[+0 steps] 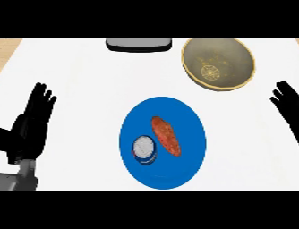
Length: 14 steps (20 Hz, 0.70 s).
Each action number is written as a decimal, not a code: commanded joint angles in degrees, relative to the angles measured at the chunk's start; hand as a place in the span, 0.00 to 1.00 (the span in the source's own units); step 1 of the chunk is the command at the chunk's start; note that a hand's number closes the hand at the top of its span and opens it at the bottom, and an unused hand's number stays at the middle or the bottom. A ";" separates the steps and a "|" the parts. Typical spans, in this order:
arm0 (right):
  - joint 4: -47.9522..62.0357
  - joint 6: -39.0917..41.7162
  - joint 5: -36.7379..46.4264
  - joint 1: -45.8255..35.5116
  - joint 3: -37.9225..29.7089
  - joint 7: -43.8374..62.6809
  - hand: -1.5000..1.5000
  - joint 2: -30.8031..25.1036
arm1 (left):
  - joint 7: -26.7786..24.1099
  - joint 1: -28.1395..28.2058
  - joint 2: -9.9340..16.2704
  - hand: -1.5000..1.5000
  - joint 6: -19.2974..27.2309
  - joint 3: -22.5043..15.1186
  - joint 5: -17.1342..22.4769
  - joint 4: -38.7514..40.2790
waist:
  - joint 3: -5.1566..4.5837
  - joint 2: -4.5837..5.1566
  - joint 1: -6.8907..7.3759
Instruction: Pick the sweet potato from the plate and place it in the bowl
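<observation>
Head view: the sweet potato (166,135) lies on the blue plate (178,172) near the worktop's (79,80) front edge, just beside a small round tin (144,150). The bowl (218,63) sits toward the far right corner, a grey object (139,44) at the far edge. The left hand (30,127) and right hand (297,118) rest with fingers straight, holding nothing, at the left and right edges.

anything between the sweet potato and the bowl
No. In the head view the sweet potato lies on the blue plate, and beyond the plate's rim only bare white counter stretches up to the bowl.
</observation>
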 commanded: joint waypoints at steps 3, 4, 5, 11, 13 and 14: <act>-7.88 -1.99 10.06 -4.66 8.58 -2.29 1.00 2.75 | 2.48 -2.26 0.06 0.50 -4.27 -4.84 -1.13 -2.43 | -1.11 1.34 -0.99; -8.64 -0.68 10.83 -9.68 9.61 -1.06 1.00 1.69 | 3.96 -4.29 0.96 0.50 -8.19 -5.47 0.98 -2.15 | -1.18 1.47 -0.33; -10.10 -1.54 14.85 -10.70 12.75 -2.11 1.00 2.33 | 1.95 -4.20 -1.93 0.50 -7.75 -9.22 -1.29 -1.26 | -1.24 1.54 -0.65; -11.18 -21.91 35.71 -4.53 20.84 -1.17 0.00 10.33 | 3.66 -4.43 -5.35 0.50 -9.41 -13.56 -1.23 -1.13 | -1.12 1.44 -1.84; -15.24 -17.79 37.31 -5.02 26.58 -2.27 0.00 10.34 | 5.31 -6.21 -4.20 0.50 -9.51 -11.37 -0.47 -0.55 | -1.12 1.36 -1.78; -15.98 -17.23 40.99 -5.81 30.10 0.06 0.00 9.86 | 4.88 -6.34 -3.38 0.50 -11.14 -11.19 -0.23 0.33 | -1.18 1.34 -1.74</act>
